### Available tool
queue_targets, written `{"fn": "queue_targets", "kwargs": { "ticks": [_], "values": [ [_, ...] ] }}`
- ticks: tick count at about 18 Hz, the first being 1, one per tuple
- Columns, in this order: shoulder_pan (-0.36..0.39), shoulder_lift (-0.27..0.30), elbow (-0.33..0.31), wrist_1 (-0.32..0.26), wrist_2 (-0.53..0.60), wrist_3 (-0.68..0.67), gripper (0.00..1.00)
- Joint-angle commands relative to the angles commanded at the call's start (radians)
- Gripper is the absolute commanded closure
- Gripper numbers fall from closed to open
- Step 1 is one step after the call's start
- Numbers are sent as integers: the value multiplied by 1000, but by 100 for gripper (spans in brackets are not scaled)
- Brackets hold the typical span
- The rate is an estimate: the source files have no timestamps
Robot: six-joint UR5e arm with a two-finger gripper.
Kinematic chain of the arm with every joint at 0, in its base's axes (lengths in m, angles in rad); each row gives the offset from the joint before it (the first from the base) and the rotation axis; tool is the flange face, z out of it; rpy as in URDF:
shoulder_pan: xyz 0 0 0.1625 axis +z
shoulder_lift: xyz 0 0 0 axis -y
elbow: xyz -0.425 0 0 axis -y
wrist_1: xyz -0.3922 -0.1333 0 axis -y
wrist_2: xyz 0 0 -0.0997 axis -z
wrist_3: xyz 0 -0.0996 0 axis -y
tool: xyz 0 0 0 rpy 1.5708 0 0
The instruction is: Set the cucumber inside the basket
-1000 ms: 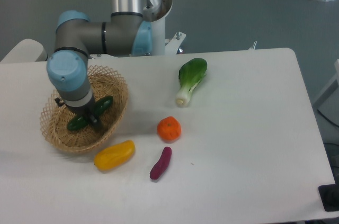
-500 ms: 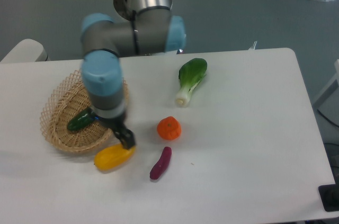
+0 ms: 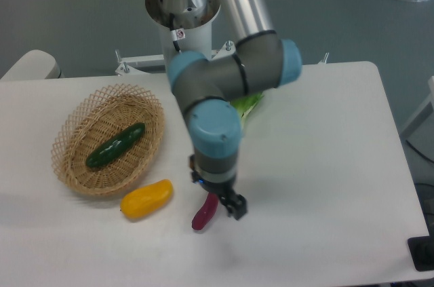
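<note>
The basket [image 3: 74,165] sits at the left of the table [image 3: 325,165], and the cucumber [image 3: 115,145] lies slanted inside it. Just below the basket's rim lies a yellow vegetable [image 3: 146,199]. Further right, the claw [image 3: 224,203] hangs over a purple vegetable [image 3: 203,215]; its fingers are spread.

The grey-and-blue robot arm [image 3: 213,107] covers most of the leafy green bok choy [image 3: 245,104]. At its six o'clock, the black two-finger gripper [image 3: 227,204] is blurred, jaws open, overlapping the small purple vegetable [image 3: 203,215].
</note>
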Motion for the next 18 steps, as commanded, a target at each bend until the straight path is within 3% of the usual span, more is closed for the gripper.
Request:
{"fn": "queue_targets", "kwargs": {
  "ticks": [11, 18],
  "values": [
    [80, -129, 166, 0, -6, 124, 0],
    [80, -121, 152, 0, 0, 124, 0]
  ]
}}
